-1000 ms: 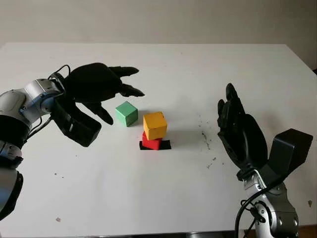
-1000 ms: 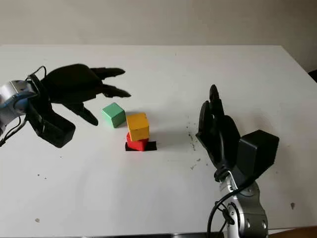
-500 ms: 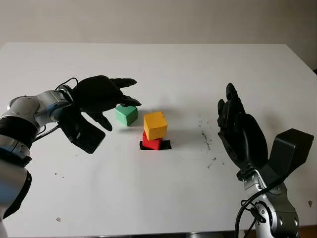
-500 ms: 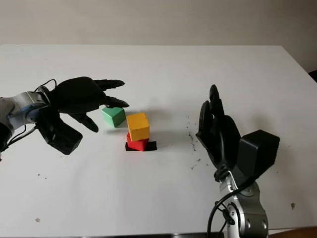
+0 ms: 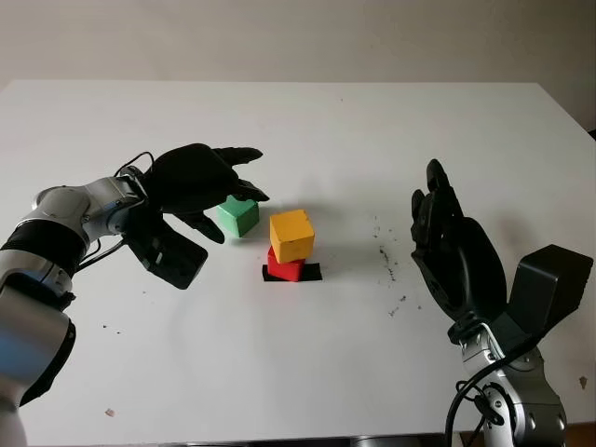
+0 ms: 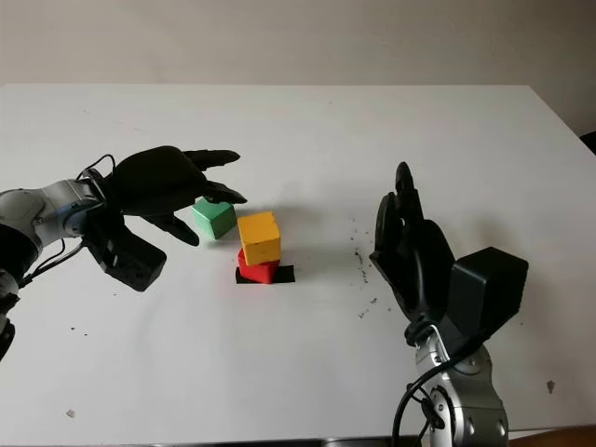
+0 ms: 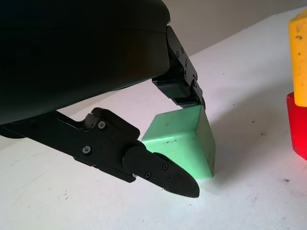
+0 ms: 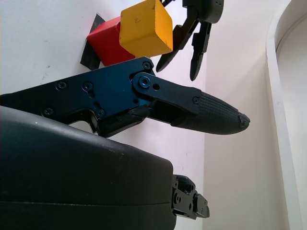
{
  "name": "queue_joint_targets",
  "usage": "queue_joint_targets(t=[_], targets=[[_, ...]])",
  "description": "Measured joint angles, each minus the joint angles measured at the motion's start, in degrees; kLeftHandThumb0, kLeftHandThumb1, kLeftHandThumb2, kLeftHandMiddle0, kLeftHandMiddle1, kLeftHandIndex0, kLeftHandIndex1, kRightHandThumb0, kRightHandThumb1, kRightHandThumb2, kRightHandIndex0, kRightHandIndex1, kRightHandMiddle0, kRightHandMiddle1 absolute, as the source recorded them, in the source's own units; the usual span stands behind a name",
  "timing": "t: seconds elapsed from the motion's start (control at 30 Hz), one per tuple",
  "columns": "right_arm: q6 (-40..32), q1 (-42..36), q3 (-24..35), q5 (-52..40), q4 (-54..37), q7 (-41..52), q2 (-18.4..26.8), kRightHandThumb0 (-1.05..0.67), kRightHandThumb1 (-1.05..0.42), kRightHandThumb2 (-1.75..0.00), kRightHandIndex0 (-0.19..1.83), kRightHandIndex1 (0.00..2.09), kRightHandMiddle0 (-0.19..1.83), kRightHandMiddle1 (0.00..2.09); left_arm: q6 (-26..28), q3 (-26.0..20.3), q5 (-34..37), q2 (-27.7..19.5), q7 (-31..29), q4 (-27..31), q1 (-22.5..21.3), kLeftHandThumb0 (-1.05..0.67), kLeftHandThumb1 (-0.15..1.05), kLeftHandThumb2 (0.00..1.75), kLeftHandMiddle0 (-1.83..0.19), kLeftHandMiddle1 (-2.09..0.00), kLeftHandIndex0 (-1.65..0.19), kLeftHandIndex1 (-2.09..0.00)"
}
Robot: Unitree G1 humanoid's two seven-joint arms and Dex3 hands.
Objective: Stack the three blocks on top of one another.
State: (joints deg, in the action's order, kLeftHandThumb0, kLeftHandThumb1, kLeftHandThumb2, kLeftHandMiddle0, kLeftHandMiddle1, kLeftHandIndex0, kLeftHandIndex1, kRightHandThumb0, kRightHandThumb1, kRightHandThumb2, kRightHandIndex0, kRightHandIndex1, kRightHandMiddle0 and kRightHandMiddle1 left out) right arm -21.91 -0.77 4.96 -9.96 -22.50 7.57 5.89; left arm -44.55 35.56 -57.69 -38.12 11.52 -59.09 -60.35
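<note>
The left hand (image 5: 200,182) is reaching in from the left side of the white table (image 5: 307,363) and closing around the green block (image 5: 238,214), which is sitting on the tabletop just left of the stack. In the left wrist view the fingers (image 7: 158,167) are bracketing the block on two sides — one fingertip is low in front of its near face, another is near its upper back corner — while the block's base is resting flat on the table, and the hand is still open around it, not yet pinching or lifting it.

Just beside the green block, toward the table's middle, the yellow block (image 5: 291,235) is sitting on top of the red block (image 5: 285,267), turned slightly askew to it. The red block is resting on a small black square marker (image 5: 311,272) that is showing at its edges.

The right hand (image 5: 456,256) is standing open at the right of the table, well apart from the stack, holding nothing and with its palm facing toward the blocks. A scatter of small dark specks (image 5: 386,256) is lying on the table between this hand and the stack
</note>
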Motion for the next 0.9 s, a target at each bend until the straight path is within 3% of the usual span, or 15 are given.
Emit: queue_joint_targets(t=[0.1,0.17,0.3,0.47,0.9], targets=[[0.0,0.0,-0.1,0.0,-0.1,0.2,0.2,-0.78,-1.05,-0.74,-0.19,0.0,-0.19,0.0,-0.6,0.0,0.2,0.0,0.9,-0.2,0.0,-0.4,0.96,0.06,-0.23,-0.06,-0.35,-1.09],[0.0,0.0,-0.1,0.0,-0.1,0.2,0.3,-0.78,-1.05,-0.74,-0.19,0.0,-0.19,0.0,-0.5,0.2,-0.2,-0.1,2.1,-0.2,-0.1,-0.37,0.98,0.06,-0.25,-0.07,-0.35,-1.16],[-0.3,0.0,-0.1,-0.4,-0.1,0.1,0.3,-0.78,-1.05,-0.72,-0.19,0.0,-0.19,0.0,2.0,2.9,-5.2,-0.5,5.9,0.9,-1.0,-0.4,0.97,0.05,-0.33,-0.07,-0.42,-1.08],[-0.3,0.0,0.1,-1.0,-0.1,-0.1,0.3,-0.79,-1.05,-0.71,-0.19,0.0,-0.19,0.0,3.4,5.2,-8.9,-1.5,7.2,2.3,-2.2,-0.42,0.98,0.06,-0.35,-0.07,-0.35,-1.21],[-0.3,-0.3,0.3,-1.4,-0.1,-0.4,0.1,-0.77,-1.05,-0.69,-0.19,0.0,-0.19,0.0,5.2,6.9,-12.4,-2.6,11.7,8.5,-2.5,-0.29,0.92,0.05,-0.44,-0.07,-0.45,-1.19]])
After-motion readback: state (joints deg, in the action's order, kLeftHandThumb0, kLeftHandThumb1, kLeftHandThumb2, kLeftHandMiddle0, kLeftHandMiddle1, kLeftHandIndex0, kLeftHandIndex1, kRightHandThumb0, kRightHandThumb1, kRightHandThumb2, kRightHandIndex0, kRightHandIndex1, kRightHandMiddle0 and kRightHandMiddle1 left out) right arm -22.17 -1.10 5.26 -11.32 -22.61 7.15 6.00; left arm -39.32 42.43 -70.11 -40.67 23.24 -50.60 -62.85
